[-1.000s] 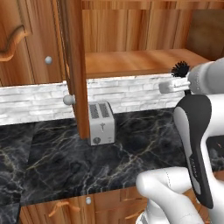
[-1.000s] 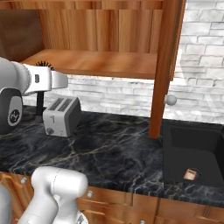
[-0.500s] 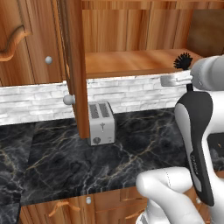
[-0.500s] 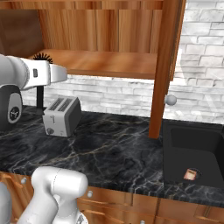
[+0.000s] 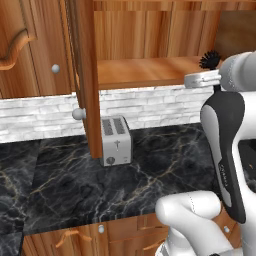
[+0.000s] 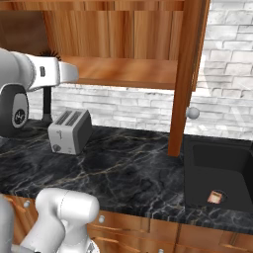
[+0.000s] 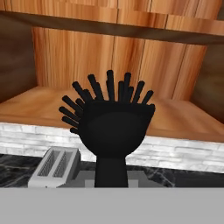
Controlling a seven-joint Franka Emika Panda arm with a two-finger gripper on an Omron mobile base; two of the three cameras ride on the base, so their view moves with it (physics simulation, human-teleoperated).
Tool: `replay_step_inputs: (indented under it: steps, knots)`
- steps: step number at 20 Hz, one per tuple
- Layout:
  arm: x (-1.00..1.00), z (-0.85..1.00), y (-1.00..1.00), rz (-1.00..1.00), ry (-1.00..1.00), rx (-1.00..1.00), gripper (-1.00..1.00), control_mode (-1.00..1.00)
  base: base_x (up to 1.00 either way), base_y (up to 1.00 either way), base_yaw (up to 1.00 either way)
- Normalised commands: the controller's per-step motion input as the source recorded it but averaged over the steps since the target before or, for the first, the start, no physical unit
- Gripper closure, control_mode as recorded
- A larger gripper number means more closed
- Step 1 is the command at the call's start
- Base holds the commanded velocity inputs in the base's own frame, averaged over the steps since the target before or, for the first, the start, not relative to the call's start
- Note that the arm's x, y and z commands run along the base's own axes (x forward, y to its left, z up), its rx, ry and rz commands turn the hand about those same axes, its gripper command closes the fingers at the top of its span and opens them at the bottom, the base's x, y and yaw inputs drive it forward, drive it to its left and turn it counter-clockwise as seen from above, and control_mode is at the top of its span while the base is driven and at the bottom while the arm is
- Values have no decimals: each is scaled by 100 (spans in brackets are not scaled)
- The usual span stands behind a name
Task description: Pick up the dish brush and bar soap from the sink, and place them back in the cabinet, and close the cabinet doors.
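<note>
Gripper clenched on the dish brush (image 7: 111, 127) — bristly head upright before the cabinet (image 7: 131, 57) shelf.

Dish brush (image 7: 110, 127) lifted higher — bristle head now above cabinet (image 5: 145, 70) shelf edge, arm raised.

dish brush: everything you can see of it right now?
The dish brush is all black and matte, plastic-looking: a broad rounded head with stubby bristles fanned across its top and a thin handle below. It stands upright in the air, head level with the cabinet shelf's front edge, not yet on it, above the toaster. The handle runs down towards the shut claw.
</note>
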Motion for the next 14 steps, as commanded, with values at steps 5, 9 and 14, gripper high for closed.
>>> replay_step_inputs:
  steps: [5,9,14]
  knots:
    - [14,1,0,0,0,0,100,-100,0,0,0]
    - [35,0,-1,0,0,0,100,-100,0,0,0]
    - [39,5,0,0,0,0,100,-100,0,0,0]
